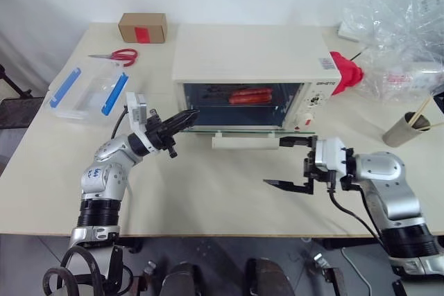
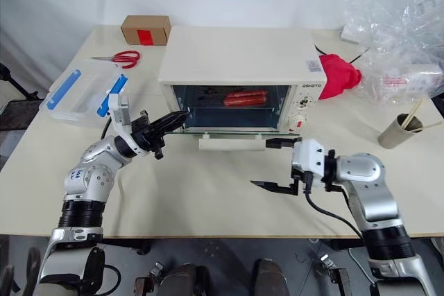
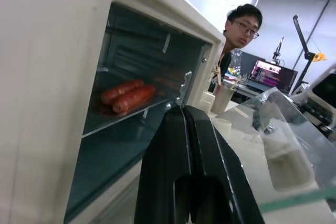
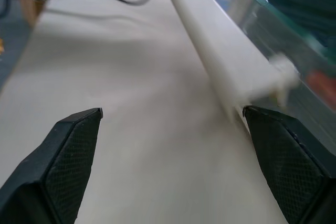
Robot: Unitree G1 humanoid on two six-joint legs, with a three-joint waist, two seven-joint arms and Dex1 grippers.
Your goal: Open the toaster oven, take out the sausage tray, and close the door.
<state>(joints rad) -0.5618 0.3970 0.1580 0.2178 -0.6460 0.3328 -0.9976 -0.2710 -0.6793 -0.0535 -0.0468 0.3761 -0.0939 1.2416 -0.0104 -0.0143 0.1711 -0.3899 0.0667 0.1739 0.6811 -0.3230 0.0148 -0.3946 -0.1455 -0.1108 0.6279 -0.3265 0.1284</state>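
Right gripper (image 1: 295,163) nearest, fingers spread wide, level, pointing left, one tip beside door (image 1: 250,130) handle end. Door partly down. Left gripper (image 1: 182,121) pressed together, empty, angled up toward toaster oven (image 1: 250,67) mouth (left edge). Sausage tray (image 1: 250,101) on rack inside, two sausages showing. My read: reopen, go in low, pinch tray's front lip, draw straight out over glass.

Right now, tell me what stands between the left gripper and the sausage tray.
Nothing visible. The door is folded partly down, the toaster oven cavity is open, and the left gripper, jaws shut, sits at the opening's left corner. The sausage tray lies deeper inside.
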